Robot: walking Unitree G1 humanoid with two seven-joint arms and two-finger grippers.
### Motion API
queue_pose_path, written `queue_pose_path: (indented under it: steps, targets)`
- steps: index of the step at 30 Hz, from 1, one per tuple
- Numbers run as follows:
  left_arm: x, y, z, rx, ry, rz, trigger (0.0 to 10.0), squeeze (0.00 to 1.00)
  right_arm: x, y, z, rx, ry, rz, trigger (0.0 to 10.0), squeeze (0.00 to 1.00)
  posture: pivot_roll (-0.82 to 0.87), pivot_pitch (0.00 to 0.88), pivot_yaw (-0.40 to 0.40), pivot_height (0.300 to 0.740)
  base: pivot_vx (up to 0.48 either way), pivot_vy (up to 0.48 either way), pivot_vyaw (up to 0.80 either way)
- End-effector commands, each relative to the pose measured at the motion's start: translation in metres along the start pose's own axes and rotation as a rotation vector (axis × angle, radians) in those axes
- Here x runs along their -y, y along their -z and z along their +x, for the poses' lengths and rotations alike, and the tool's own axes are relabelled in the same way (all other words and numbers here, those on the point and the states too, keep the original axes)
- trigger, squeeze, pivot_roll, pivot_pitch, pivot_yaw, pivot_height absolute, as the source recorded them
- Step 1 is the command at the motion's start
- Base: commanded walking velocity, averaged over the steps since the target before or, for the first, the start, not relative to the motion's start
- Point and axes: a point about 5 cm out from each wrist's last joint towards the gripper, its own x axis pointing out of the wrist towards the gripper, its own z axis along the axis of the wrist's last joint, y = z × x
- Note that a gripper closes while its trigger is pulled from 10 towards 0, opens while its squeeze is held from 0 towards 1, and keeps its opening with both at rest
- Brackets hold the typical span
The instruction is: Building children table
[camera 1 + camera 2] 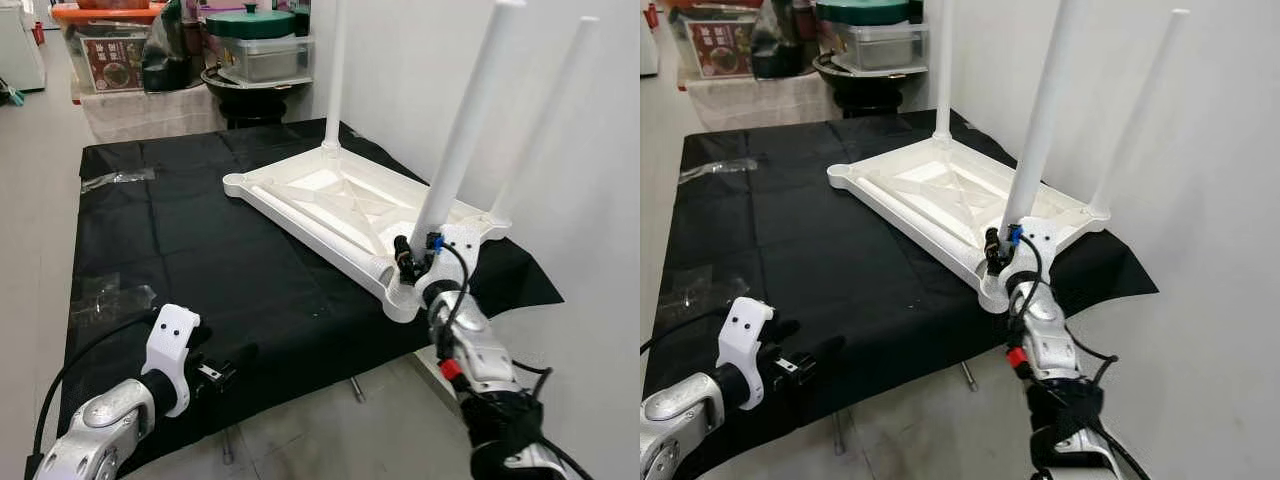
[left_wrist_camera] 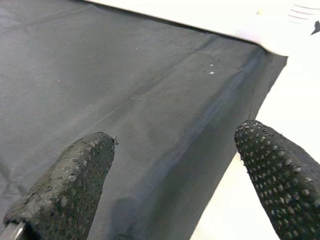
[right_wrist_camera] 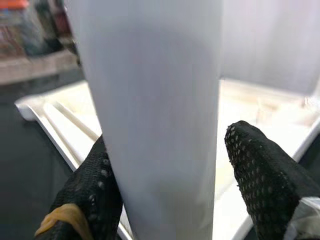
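Note:
A white children's table top (image 1: 245, 185) lies upside down on a black cloth (image 1: 180, 250). Three white legs stand up from its corners: the near leg (image 1: 460, 140), a far leg (image 1: 335, 70) and one by the wall (image 1: 545, 110). Another white tube (image 1: 310, 228) lies flat inside the top along its left rim. My right gripper (image 1: 412, 262) is at the foot of the near leg (image 3: 155, 100), its fingers (image 3: 92, 195) open on either side of it. My left gripper (image 1: 215, 372) hovers open over the cloth's (image 2: 125, 90) front edge, holding nothing.
Clear plastic wrapping (image 1: 110, 295) lies on the cloth at the left, with another scrap (image 1: 115, 180) further back. Storage boxes and pots (image 1: 255, 45) are stacked behind. A white wall (image 1: 600, 260) runs close along the right. Grey floor (image 1: 30, 200) lies left and in front.

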Motion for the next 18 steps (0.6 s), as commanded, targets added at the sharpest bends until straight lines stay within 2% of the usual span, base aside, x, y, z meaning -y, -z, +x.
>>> queue_pose_path:
  steps: [1, 4, 5, 7, 8, 11, 14, 15, 17, 18]
  targets:
    - [-0.001, 0.005, -0.002, -0.023, 0.004, -0.002, 10.0, 0.00, 0.007, -0.003, -0.002, 0.024, -0.004, 0.008, 10.0, 0.00, 0.09, 0.000, -0.056, 0.740, 0.000, 0.000, 0.00]
    - [-0.001, 0.004, -0.001, -0.021, 0.010, -0.001, 10.0, 0.00, 0.007, -0.013, -0.002, 0.073, -0.064, -0.019, 10.0, 0.00, 0.09, 0.000, -0.052, 0.740, 0.000, 0.000, 0.00]
    - [-0.001, 0.004, 0.000, -0.019, 0.016, -0.001, 10.0, 0.00, 0.005, -0.025, 0.001, 0.116, -0.138, -0.045, 10.0, 0.00, 0.08, 0.000, -0.049, 0.740, 0.000, 0.000, 0.00]
    - [-0.001, 0.004, 0.000, -0.019, 0.016, -0.001, 10.0, 0.00, 0.005, -0.025, 0.001, 0.116, -0.138, -0.045, 10.0, 0.00, 0.08, 0.000, -0.049, 0.740, 0.000, 0.000, 0.00]
    - [0.000, 0.004, 0.001, -0.019, 0.018, 0.000, 10.0, 0.00, 0.004, -0.029, 0.003, 0.121, -0.185, -0.047, 10.0, 0.00, 0.09, 0.000, -0.048, 0.740, 0.000, 0.000, 0.00]
    - [0.000, 0.003, 0.002, -0.016, 0.025, -0.001, 10.0, 0.00, 0.002, -0.029, 0.007, 0.088, -0.374, -0.063, 10.0, 0.00, 0.09, 0.000, -0.049, 0.740, 0.000, 0.000, 0.00]
    - [0.000, 0.003, 0.002, -0.015, 0.026, 0.000, 10.0, 0.00, 0.005, -0.029, 0.010, 0.067, -0.433, -0.086, 10.0, 0.00, 0.09, 0.000, -0.050, 0.740, 0.000, 0.000, 0.00]
    - [0.000, 0.002, 0.002, -0.014, 0.027, 0.002, 10.0, 0.00, 0.010, -0.029, 0.012, 0.044, -0.499, -0.111, 10.0, 0.00, 0.10, 0.000, -0.053, 0.740, 0.000, 0.000, 0.00]
    - [0.000, 0.002, 0.002, -0.014, 0.027, 0.002, 10.0, 0.00, 0.010, -0.029, 0.012, 0.044, -0.499, -0.111, 10.0, 0.00, 0.10, 0.000, -0.053, 0.740, 0.000, 0.000, 0.00]
    - [-0.001, 0.002, 0.002, -0.015, 0.025, 0.002, 10.0, 0.00, 0.012, -0.032, 0.014, 0.033, -0.543, -0.121, 10.0, 0.00, 0.10, 0.000, -0.055, 0.740, 0.000, 0.000, 0.00]
